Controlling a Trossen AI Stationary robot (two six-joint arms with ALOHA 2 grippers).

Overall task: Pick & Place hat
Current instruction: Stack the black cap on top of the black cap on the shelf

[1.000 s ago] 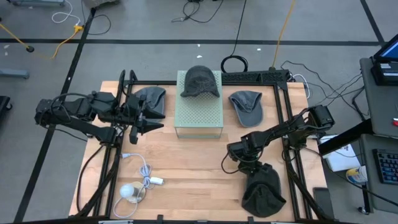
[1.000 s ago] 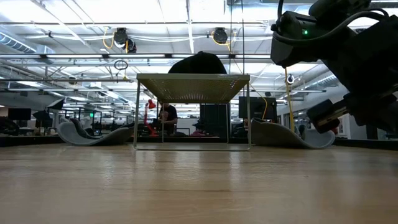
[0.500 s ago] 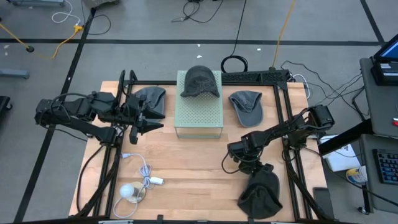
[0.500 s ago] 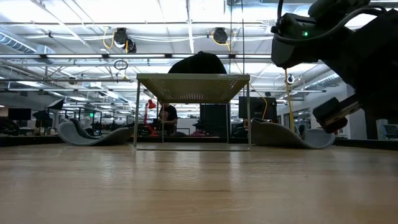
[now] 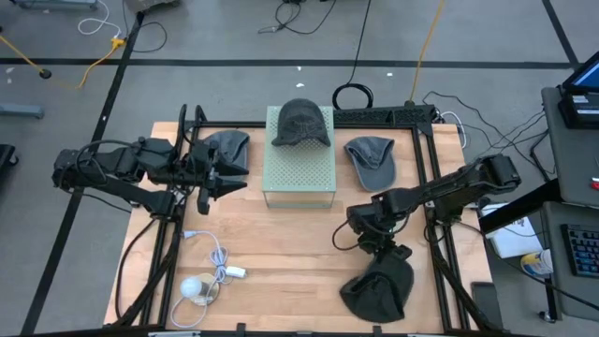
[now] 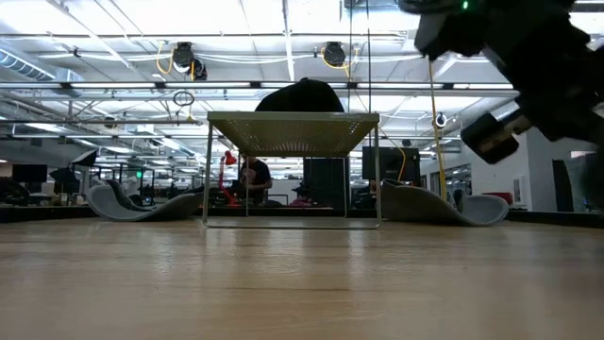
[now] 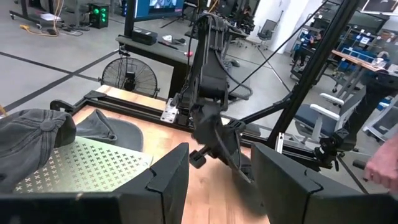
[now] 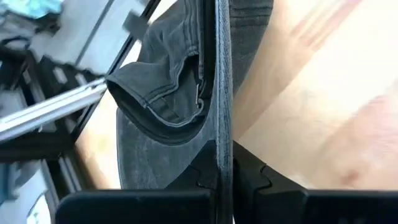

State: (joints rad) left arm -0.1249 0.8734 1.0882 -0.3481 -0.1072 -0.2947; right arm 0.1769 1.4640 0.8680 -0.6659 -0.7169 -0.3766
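Observation:
A dark hat (image 5: 379,292) is near the table's near right corner, in my right gripper (image 5: 387,253), which is shut on it; the right wrist view shows the dark hat (image 8: 168,93) stretching away from my right gripper (image 8: 224,177). A second dark hat (image 5: 301,122) sits crown up on the pale green perforated stand (image 5: 299,168). A grey hat (image 5: 371,159) lies right of the stand, another (image 5: 227,150) left of it. My left gripper (image 5: 229,180) is open, level beside the stand's left side, touching nothing. My right gripper pinches the dark hat's brim edge (image 8: 222,118) between its two fingers (image 8: 249,177). The brim stands on edge and runs straight out from between them. The crown (image 5: 374,298) hangs beyond the fingers toward the near edge. Whether it rests on the table I cannot tell.
A black frame (image 5: 384,116) runs along the table's far edge and both sides. A white cable and round white device (image 5: 201,285) lie near the near left corner. Bare wood (image 5: 290,253) lies in front of the stand. A person's hand (image 7: 379,165) shows beyond the table.
My right gripper has risen, and its arm has stretched out flatter. The dark hat has been drawn up and toward the table's left, staying about as wide and rounded as before. My left arm has kept still.

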